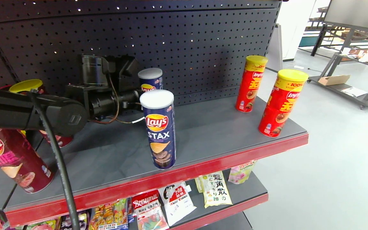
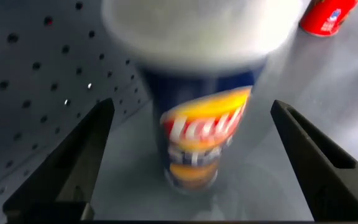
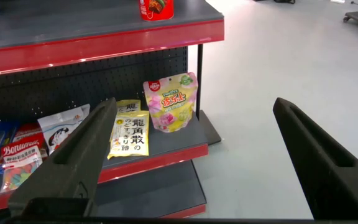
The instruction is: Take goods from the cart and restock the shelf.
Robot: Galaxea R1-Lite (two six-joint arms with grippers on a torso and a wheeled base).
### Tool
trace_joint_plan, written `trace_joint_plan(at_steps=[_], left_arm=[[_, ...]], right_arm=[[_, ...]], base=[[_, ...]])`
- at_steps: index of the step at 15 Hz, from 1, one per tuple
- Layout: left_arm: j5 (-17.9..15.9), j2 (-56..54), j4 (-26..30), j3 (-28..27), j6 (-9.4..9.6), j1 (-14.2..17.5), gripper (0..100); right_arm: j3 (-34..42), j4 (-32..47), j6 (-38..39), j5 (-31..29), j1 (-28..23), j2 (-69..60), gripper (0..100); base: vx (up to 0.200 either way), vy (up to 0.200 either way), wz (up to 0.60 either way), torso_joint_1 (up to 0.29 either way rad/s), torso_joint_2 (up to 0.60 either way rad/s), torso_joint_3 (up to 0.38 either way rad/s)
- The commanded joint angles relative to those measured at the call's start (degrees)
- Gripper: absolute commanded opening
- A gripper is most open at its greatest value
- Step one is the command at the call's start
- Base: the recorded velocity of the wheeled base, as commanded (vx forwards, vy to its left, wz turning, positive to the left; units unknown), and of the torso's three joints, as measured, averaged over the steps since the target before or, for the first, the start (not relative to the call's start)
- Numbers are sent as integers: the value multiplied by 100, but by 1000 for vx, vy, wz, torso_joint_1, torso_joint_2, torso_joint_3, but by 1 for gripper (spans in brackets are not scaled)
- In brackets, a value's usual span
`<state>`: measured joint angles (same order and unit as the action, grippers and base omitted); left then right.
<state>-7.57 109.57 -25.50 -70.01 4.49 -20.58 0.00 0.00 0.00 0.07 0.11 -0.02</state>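
Note:
Two blue chip cans with white lids stand upright on the dark grey shelf [image 1: 222, 127]. One blue can [image 1: 157, 127] is near the red front edge; the other blue can [image 1: 150, 80] is at the back by the pegboard. My left gripper [image 1: 135, 95] reaches in from the left at the back can. In the left wrist view that can [image 2: 197, 143] stands between the open left gripper [image 2: 192, 109], its fingers [image 2: 86, 155] well clear on both sides. My right gripper [image 3: 196, 102] is open and holds nothing, hanging in front of the lower shelf.
Two red cans with yellow lids [image 1: 251, 83] [image 1: 283, 102] stand at the shelf's right end. A maroon can [image 1: 14, 156] stands at the front left. Snack bags [image 3: 171, 102] line the lower shelf [image 3: 160, 158]. Open floor lies to the right, with metal racks [image 1: 347, 76] far off.

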Motion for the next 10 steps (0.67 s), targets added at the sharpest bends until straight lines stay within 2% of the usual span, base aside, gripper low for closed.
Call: trace_joint_plan(at_steps=[1,4,10], left_arm=[[1,-313,1,251,0,10,100],[1,-524,1,506,8,27,100],[1,-937,1,1095,35,300,100]], right_arm=[[0,0,0,1,7,2,100],[0,0,0,1,-2,2,100],[0,0,0,1,7,2,100]], base=[[0,0,0,0,0,0],[0,0,0,0,0,0],[0,0,0,0,0,0]])
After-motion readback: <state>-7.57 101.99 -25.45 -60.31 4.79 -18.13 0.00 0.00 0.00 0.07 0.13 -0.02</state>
